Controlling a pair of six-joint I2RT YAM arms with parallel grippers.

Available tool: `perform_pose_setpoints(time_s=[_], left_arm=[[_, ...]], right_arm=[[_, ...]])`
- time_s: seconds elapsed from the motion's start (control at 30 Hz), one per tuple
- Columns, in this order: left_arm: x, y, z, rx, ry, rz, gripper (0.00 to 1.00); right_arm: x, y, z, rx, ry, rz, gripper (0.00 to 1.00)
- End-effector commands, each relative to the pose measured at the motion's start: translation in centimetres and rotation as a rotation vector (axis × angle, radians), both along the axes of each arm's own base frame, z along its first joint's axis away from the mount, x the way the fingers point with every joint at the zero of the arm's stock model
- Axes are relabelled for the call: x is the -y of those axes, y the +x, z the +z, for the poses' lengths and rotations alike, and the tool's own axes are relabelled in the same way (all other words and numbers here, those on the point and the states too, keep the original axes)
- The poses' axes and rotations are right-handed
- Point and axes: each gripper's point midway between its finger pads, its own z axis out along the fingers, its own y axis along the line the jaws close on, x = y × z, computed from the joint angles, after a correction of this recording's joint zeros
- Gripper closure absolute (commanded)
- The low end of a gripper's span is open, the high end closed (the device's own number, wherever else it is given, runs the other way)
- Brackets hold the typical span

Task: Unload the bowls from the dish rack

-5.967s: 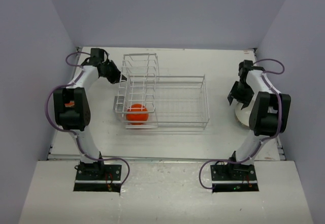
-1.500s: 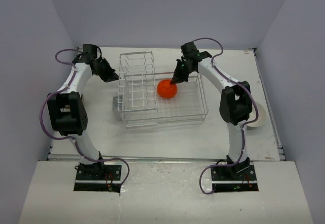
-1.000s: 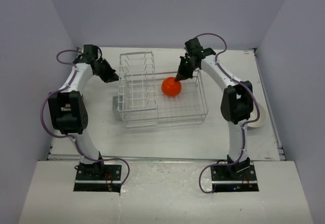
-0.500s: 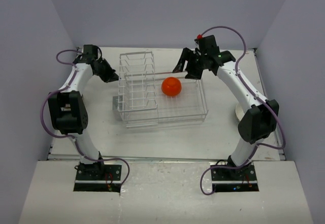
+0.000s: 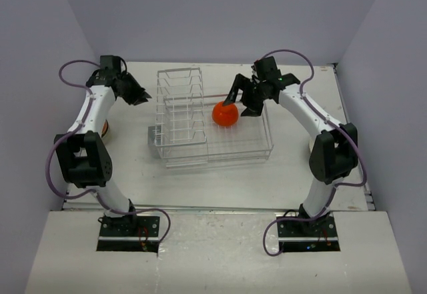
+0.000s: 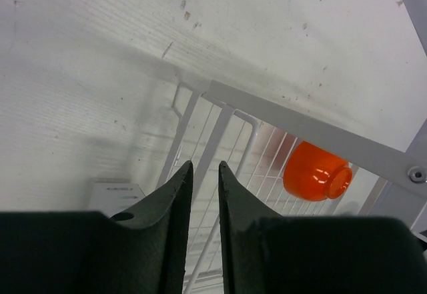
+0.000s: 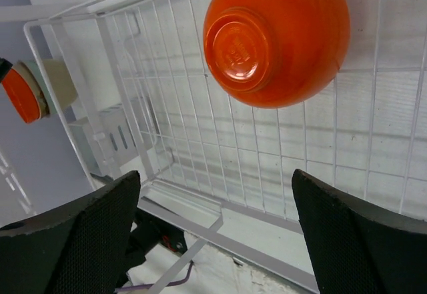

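Observation:
One bright orange bowl (image 5: pixel 225 115) lies upside down in the far part of the silvery wire dish rack (image 5: pixel 220 149), next to the upright plate slots. My right gripper (image 5: pixel 239 103) is open and empty, with its jaws spread wide just above and to the right of the bowl. In the right wrist view the bowl (image 7: pixel 277 37) shows base-up on the rack floor (image 7: pixel 167 107), ahead of the gripper (image 7: pixel 217 174). My left gripper (image 5: pixel 141 98) is slightly open and empty beside the rack's far left corner. The left wrist view shows the gripper (image 6: pixel 205 166), the rack (image 6: pixel 220 117) and the bowl (image 6: pixel 313 174).
A stack of orange and cream bowls (image 5: pixel 107 129) stands on the table at the left, mostly hidden behind my left arm. It also shows in the right wrist view (image 7: pixel 27 91). Purple walls close in the table on three sides.
The orange bowl moved from the rack's near left corner to its far middle in my right gripper. That gripper has since let go and opened wide. My left arm shifted slightly left.

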Motion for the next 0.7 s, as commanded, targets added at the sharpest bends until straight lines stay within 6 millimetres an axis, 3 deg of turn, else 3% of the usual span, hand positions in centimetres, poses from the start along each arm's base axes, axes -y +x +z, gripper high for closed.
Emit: perform_pose_setpoints(time_s=[0.0,0.07,0.1,0.17,0.2,0.27,0.3,0.37,0.4,0.43,0.47,0.67], left_arm=[[-0.5,-0.9,0.9,0.019,0.019,0.010,0.77],[-0.4,-1.2,0.8,0.019,0.012,0.006,0.77],[-0.3,-1.4,0.7,0.016,0.009,0.004,0.77],[-0.1,-1.8,0.4,0.010,0.000,0.001,0.77],[0.0,-1.9,0.3,0.007,-0.003,-0.004,0.77],[0.1,-2.0,0.3,0.009,-0.005,-0.008,0.77],[0.1,-2.0,0.4,0.009,-0.009,-0.009,0.77],[0.3,-1.9,0.6,0.021,-0.014,-0.012,0.78],[0.5,-1.8,0.7,0.026,-0.023,-0.017,0.78],[0.6,-1.7,0.8,0.030,-0.026,-0.018,0.78],[0.7,-1.6,1.0,0.039,-0.030,-0.019,0.78],[1.0,-1.5,1.3,0.050,-0.037,-0.030,0.78]], right_arm=[[-0.8,0.2,-2.1,-0.083,0.046,-0.053,0.04],[-1.7,0.9,-2.4,-0.082,0.132,-0.106,0.01],[-1.7,0.0,-4.3,-0.133,0.146,-0.130,0.01],[-2.5,1.0,-3.6,-0.091,0.238,-0.193,0.01],[-2.4,0.4,-4.9,-0.109,0.237,-0.219,0.01],[-3.0,1.2,-3.7,-0.037,0.279,-0.253,0.01],[-2.9,0.9,-4.3,-0.038,0.271,-0.272,0.01],[-3.2,1.6,-2.8,0.046,0.316,-0.316,0.01],[-3.0,1.1,-3.8,0.032,0.314,-0.341,0.01],[-3.6,1.9,-2.3,0.090,0.380,-0.353,0.01],[-4.0,1.7,-2.3,0.095,0.397,-0.352,0.01],[-4.3,1.9,-1.9,0.165,0.338,-0.419,0.01]])
